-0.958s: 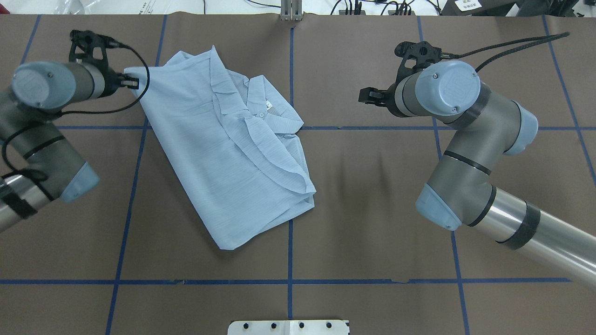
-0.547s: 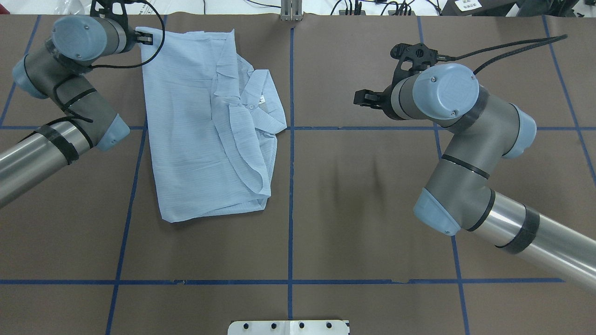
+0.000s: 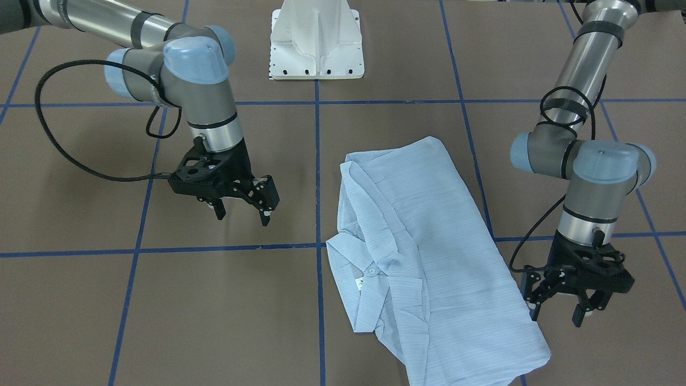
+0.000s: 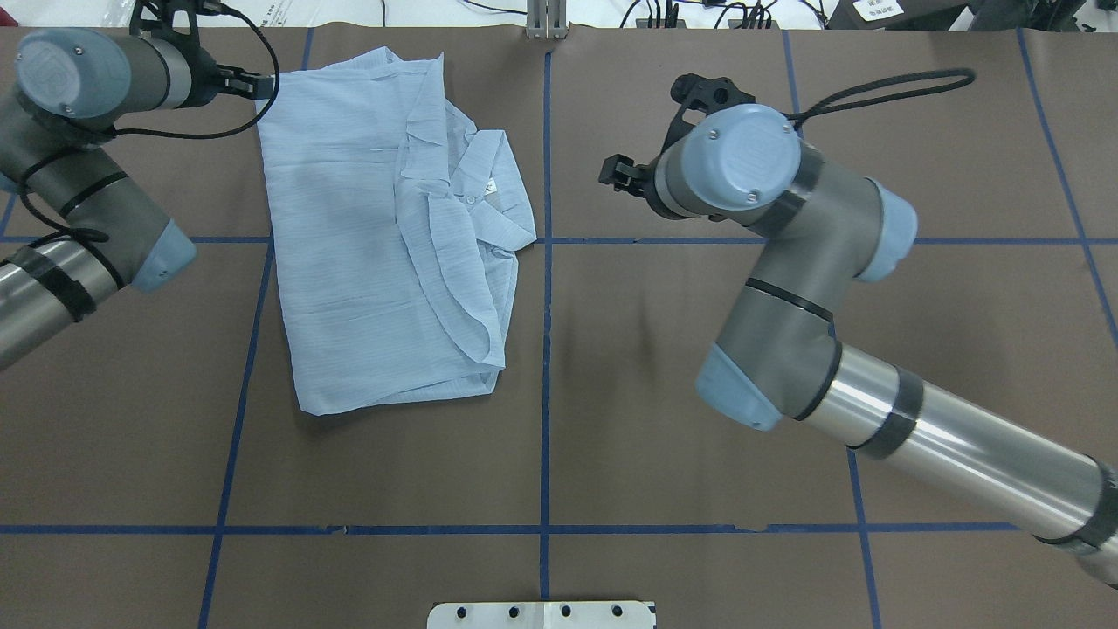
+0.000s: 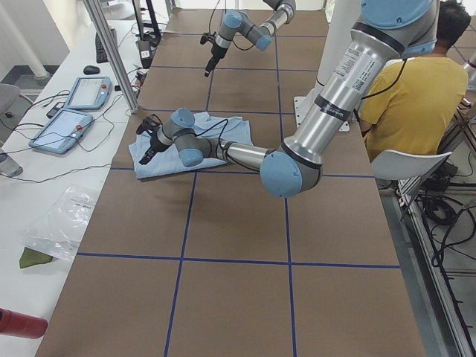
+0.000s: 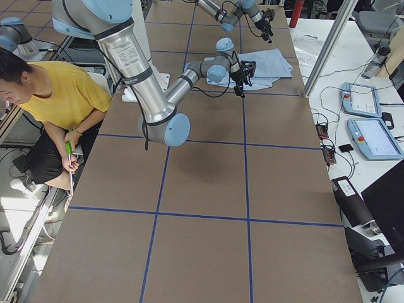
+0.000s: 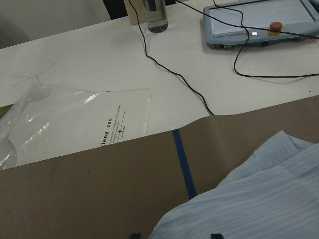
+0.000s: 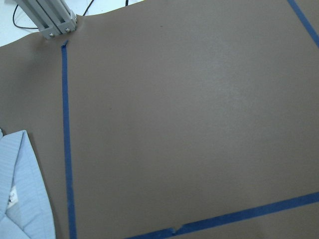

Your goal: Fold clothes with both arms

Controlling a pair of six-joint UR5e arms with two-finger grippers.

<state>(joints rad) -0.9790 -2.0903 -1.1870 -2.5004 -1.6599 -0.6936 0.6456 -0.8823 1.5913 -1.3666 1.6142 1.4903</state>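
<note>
The light-blue shirt (image 4: 367, 262) (image 3: 423, 252) lies folded and flat on the brown table, left of the centre line, with its collar and buttons facing up. My left gripper (image 4: 258, 83) (image 3: 556, 313) stands open at the shirt's far left corner, its fingers spread beside the fabric edge and gripping nothing. The left wrist view shows that shirt corner (image 7: 259, 199) just ahead of the fingertips. My right gripper (image 4: 613, 170) (image 3: 242, 214) hovers open and empty over bare table to the right of the collar. The right wrist view catches only a sliver of the shirt (image 8: 20, 199).
The white pedestal base (image 3: 316, 43) sits at the robot's side of the table. An aluminium post (image 4: 546, 22) stands at the far edge. Beyond that edge lie a plastic bag (image 7: 65, 119) and a teach pendant (image 7: 259, 22). A person in yellow (image 5: 409, 97) sits beside the table.
The left gripper dragged the shirt's corner toward the far left, turning the shirt square to the grid, then opened and let go. The right arm swung left toward the shirt.
</note>
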